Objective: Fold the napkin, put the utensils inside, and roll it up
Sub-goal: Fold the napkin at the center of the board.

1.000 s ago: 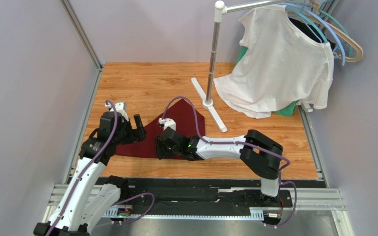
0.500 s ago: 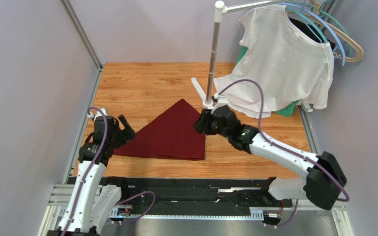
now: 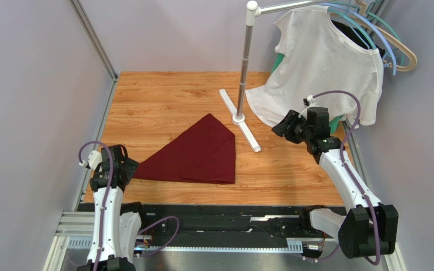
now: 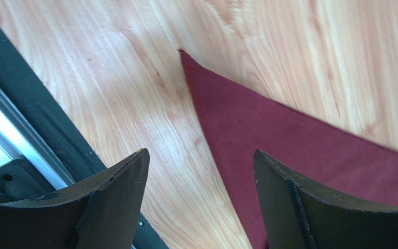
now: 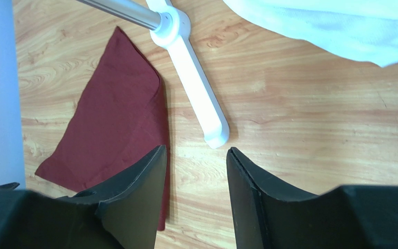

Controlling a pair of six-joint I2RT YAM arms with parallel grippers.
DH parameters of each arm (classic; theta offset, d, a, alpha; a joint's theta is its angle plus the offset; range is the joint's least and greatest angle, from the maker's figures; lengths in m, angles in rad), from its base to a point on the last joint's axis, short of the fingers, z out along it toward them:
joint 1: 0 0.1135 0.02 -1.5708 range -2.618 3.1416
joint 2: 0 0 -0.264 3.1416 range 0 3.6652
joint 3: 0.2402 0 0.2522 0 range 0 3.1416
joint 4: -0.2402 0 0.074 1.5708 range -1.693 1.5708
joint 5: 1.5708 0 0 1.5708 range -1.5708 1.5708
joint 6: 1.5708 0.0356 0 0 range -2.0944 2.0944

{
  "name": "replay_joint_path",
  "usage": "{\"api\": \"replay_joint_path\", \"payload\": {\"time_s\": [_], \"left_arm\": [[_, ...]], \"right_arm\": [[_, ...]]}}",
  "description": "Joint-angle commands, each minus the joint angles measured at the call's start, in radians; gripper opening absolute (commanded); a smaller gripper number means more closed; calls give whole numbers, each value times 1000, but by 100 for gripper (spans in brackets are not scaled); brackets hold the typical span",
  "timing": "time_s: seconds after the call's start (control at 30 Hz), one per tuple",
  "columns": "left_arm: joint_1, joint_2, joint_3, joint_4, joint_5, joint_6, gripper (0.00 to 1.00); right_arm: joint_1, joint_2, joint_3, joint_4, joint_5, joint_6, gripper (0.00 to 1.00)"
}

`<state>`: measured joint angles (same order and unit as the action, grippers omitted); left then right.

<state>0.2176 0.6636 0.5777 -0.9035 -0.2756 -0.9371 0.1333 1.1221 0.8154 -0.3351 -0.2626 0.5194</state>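
The dark maroon napkin [image 3: 196, 153] lies flat on the wooden table, folded into a triangle with its long point toward the left. My left gripper [image 3: 127, 167] hovers open just off that left point [image 4: 185, 54], nothing between its fingers. My right gripper [image 3: 280, 126] is open and empty, raised at the right near the white T-shirt; the right wrist view looks down on the napkin [image 5: 113, 124]. No utensils are in view.
A white T-shirt [image 3: 321, 73] hangs on hangers from a metal stand [image 3: 246, 62], whose white foot [image 3: 242, 121] lies just right of the napkin. Grey walls close the left and back. A black rail [image 3: 219, 217] runs along the near edge.
The right arm has swung from over the napkin far to the right, up beside the shirt. The left arm has pulled back toward the near left corner, its jaws a little narrower.
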Motion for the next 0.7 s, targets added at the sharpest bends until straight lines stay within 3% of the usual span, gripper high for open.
{"api": "replay_joint_path", "payload": {"time_s": [0.0, 0.17, 0.67], "left_arm": [[75, 13, -53, 81, -45, -32, 81], [147, -4, -116, 234, 36, 20, 75], [261, 96, -197, 390, 79, 64, 66]], "right_arm": [[-47, -2, 42, -96, -109, -107, 50], [-77, 2, 50, -137, -112, -121, 49], [-78, 33, 36, -133, -118, -131, 48]]}}
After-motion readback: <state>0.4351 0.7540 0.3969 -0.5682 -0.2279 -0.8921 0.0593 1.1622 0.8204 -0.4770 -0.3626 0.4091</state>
